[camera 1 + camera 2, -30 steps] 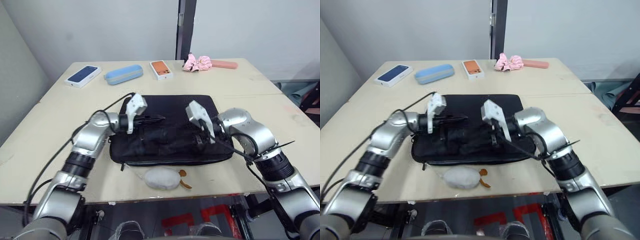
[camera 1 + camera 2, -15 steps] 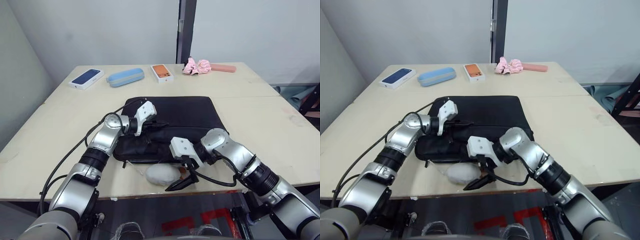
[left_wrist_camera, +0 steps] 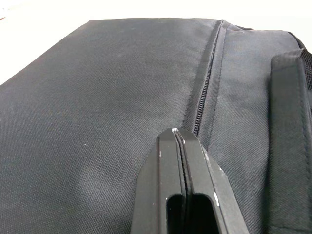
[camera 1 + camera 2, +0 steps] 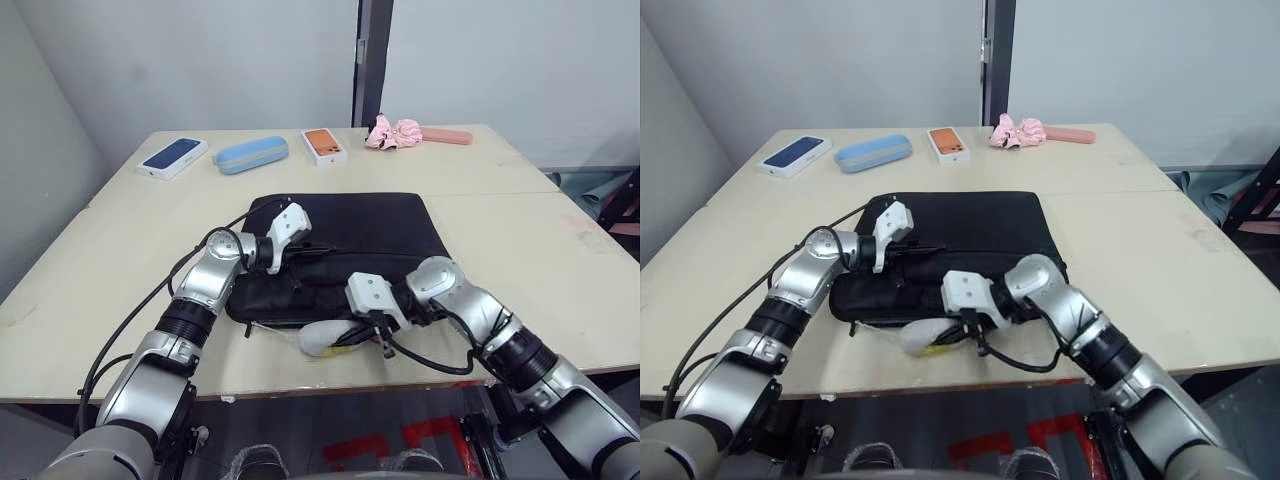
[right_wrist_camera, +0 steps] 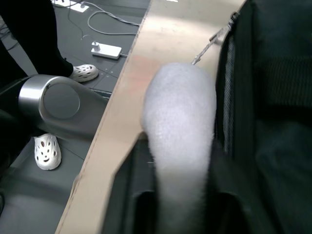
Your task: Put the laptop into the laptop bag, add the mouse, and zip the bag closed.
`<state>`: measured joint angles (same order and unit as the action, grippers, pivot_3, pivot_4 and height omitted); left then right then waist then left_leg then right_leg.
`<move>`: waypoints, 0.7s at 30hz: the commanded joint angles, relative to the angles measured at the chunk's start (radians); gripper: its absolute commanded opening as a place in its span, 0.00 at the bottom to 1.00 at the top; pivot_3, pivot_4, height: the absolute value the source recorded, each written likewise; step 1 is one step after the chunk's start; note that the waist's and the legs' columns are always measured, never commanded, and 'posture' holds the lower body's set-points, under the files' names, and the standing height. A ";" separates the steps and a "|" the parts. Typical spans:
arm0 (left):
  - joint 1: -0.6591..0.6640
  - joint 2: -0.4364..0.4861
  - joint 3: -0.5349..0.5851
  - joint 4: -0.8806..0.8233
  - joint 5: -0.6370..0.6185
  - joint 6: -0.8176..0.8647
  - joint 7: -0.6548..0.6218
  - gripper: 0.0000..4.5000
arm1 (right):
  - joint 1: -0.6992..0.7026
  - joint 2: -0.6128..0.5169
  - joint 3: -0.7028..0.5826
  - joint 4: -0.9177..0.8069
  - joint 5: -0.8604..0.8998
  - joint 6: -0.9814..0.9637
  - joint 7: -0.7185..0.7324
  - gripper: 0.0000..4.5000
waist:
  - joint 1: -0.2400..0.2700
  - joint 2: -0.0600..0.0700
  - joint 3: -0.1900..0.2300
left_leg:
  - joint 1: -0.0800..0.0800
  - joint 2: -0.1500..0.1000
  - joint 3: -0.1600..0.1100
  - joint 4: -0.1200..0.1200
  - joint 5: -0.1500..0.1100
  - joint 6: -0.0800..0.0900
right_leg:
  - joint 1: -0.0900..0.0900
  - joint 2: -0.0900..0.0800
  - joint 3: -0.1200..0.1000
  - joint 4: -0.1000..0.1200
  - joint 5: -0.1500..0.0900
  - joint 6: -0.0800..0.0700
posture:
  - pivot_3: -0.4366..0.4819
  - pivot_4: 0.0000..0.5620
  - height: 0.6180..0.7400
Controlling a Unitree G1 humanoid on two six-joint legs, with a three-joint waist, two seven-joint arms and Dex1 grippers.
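On table, left to right as we see it:
far-left box: flat white box with a dark blue phone picture on its lid (image 4: 173, 156), back edge of the pale wooden table (image 4: 90, 250).
blue case: light blue oblong zip case (image 4: 250, 154), just beside that box.
orange box: white box with an orange phone picture (image 4: 323, 142), next along the back.
left gripper: left gripper (image 4: 318, 251) lies over the top face of the black fabric laptop bag (image 4: 385, 225); in its wrist view we see the two black fingers (image 3: 161, 195) pressed together with nothing between them, tips close by the bag's zip line.
laptop bag: flat at table centre, strap handles toward the near edge. We cannot tell if the zip is fully run.
laptop: we cannot tell where it sits.
white lump: puffy white lump (image 4: 325, 336) at the bag's near edge, touching the bag side in the right wrist view.
right gripper: right gripper (image 5: 173, 195) closing on the white lump, one finger on each side.
mouse: we cannot pick out a flat white oval one.
pink items: pink scrunchie (image 4: 393, 131) and a salmon-pink flat bar (image 4: 447, 136), far right of the back edge.
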<state>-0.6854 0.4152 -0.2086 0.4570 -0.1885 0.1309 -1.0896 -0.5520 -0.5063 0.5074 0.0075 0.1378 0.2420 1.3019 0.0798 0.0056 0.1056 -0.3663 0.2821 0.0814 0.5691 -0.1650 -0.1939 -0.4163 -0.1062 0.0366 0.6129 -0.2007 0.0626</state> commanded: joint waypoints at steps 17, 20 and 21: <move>0.022 -0.005 -0.055 0.197 0.098 -0.066 -0.037 0.00 | 0.309 -0.607 -0.466 -0.146 0.153 0.100 0.086 0.00 | 0.025 0.001 -0.001 | 0.000 -0.003 0.001 -0.002 -0.002 0.005 | 0.005 -0.003 0.000 -0.009 0.000 0.001 | 0.48 0.27 1.00; 0.014 -0.013 -0.054 0.226 0.107 -0.090 -0.036 0.00 | 0.308 -0.614 -0.491 -0.127 0.171 0.104 0.080 0.00 | 0.015 0.005 -0.004 | 0.001 -0.003 0.002 -0.003 -0.002 0.005 | 0.005 -0.003 0.001 -0.010 0.001 0.002 | 0.48 0.27 1.00; 0.014 -0.017 -0.057 0.231 0.112 -0.094 -0.034 0.00 | 0.301 -0.600 -0.487 -0.133 0.174 0.111 0.071 0.00 | 0.014 0.005 -0.005 | 0.001 -0.003 0.002 -0.003 -0.002 0.005 | 0.005 -0.003 0.001 -0.010 0.001 0.003 | 0.48 0.27 1.00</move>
<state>-0.7072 0.4019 -0.2139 0.6142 -0.1506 0.0176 -1.1258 -0.2346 -1.1172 0.0451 -0.1176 0.2916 0.3532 1.3757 0.0943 0.0109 0.1009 -0.3655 0.2794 0.0840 0.5663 -0.1666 -0.1880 -0.4112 -0.1094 0.0377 0.6024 -0.1997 0.0653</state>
